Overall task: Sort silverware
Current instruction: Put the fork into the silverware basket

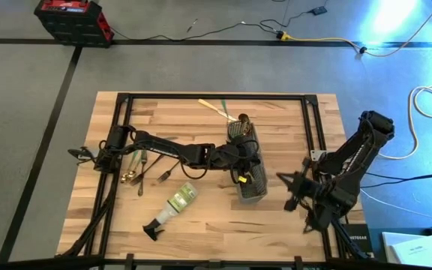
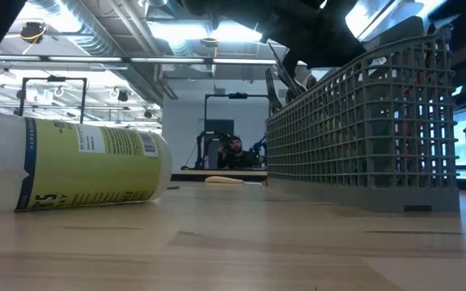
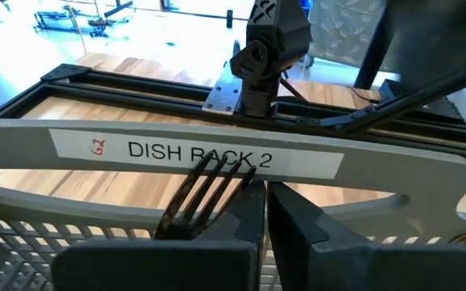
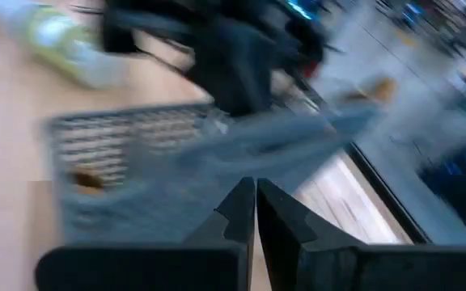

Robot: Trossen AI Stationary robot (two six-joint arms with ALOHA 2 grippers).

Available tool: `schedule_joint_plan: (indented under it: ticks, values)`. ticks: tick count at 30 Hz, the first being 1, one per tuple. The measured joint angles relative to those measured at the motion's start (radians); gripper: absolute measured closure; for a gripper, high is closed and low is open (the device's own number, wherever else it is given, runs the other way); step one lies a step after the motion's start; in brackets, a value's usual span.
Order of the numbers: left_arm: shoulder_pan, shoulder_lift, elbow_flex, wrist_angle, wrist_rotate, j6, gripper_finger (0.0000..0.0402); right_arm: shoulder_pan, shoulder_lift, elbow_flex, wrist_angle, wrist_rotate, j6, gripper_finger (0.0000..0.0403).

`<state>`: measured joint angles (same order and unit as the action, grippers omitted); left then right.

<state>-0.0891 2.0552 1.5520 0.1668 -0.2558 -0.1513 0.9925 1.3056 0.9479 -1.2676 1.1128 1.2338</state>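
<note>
Left hand (image 1: pixel 240 159) reaching across the middle of the bench (image 1: pixel 201 225), over the grey caddy (image 1: pixel 250 174). From the left wrist, fingers (image 3: pixel 298 234) pressed close on a dark fork (image 3: pixel 205 190), tines up against the caddy's rim label reading "DISH RACK 2"; from above, that fork lost under the arm.

Right hand (image 1: pixel 295 196) moving off the caddy's right side, near the right edge of the bench. From its own wrist, fingers (image 4: pixel 277 218) drawn nearly together with nothing between them, the caddy's mesh wall just ahead.

Only from above: loose silverware (image 1: pixel 137 169) lying near the left edge, a cluster of forks and spoons beside the left arm's base; two more slim pieces (image 1: pixel 217 109) near the far edge, one cream, one green; gold handles standing in the caddy's far end. Spray bottle (image 1: pixel 172 206) on its side toward the near edge, left of the caddy, black nozzle pointing to the near left corner.

From bench height: bottle's yellow-green label large at left, caddy's grid wall at right, dark utensil tips (image 2: pixel 285 81) poking above its rim. A person (image 2: pixel 233 152) seated far back in the room.
</note>
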Motion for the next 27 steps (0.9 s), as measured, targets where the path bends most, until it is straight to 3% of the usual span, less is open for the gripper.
schedule_joint_plan:
  ticks: [2,5,13,21,27]
  values:
    - [0.0,0.0,0.0,-0.005,0.0,0.0,0.0402,-0.016,0.0,-0.044,-0.048,0.015,0.116,0.0403]
    - [0.0,0.0,0.0,-0.01,0.0,0.001,0.0402,-0.041,0.0,-0.109,0.016,0.06,0.142,0.0403]
    - [0.004,-0.002,0.0,-0.028,0.0,0.002,0.0402,-0.092,0.001,-0.162,0.211,0.136,-0.019,0.0403]
    - [0.004,-0.002,0.0,-0.032,0.0,0.002,0.0402,-0.136,0.001,-0.164,0.325,0.107,-0.172,0.0403]
    - [0.004,-0.002,0.0,-0.035,0.001,0.002,0.0402,-0.135,-0.096,-0.283,0.302,0.08,-0.143,0.0403]
